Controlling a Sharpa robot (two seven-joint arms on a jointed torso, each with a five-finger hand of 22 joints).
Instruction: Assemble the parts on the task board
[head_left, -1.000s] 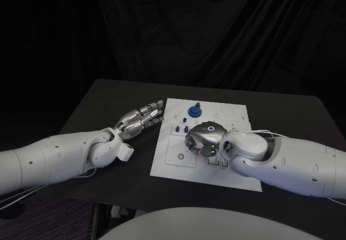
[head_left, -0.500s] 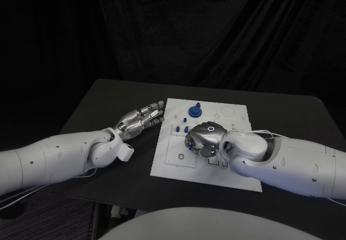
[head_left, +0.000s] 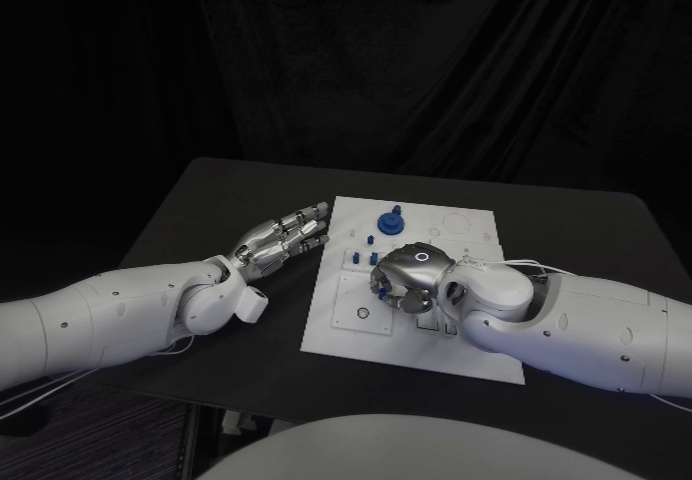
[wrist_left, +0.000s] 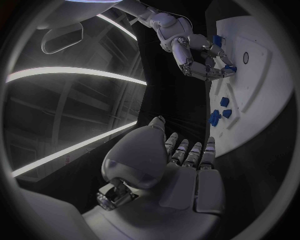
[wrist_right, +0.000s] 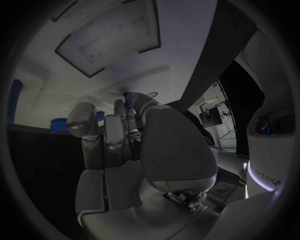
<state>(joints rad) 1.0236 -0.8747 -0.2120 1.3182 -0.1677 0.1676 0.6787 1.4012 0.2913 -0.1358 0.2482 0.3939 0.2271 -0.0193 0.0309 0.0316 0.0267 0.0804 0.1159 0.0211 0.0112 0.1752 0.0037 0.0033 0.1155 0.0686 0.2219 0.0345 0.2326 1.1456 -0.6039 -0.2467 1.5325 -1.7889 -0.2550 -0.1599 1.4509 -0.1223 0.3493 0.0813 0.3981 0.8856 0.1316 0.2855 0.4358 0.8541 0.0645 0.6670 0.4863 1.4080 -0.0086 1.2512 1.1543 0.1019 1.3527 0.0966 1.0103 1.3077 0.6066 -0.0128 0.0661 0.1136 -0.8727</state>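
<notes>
The task board (head_left: 433, 340) lies mid-table, with blue parts (head_left: 389, 220) standing toward its twelve o'clock end; assembly is judged unfinished. A small blue part (wrist_left: 229, 68) is pinched by the right hand (head_left: 411, 280) over the board's centre. The left hand (head_left: 281, 238) is kept released at nine o'clock, above open black table (head_left: 216, 190).

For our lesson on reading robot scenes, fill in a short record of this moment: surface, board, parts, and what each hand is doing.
surface: black table
task board: white plate, mid-table
blue parts: large knob standing at the board's far end; small pieces beside it
left hand: fingers extended, holds nothing, beside the board's left edge
right hand: over the board's middle, fingers curled down, pinching a small blue part
</notes>
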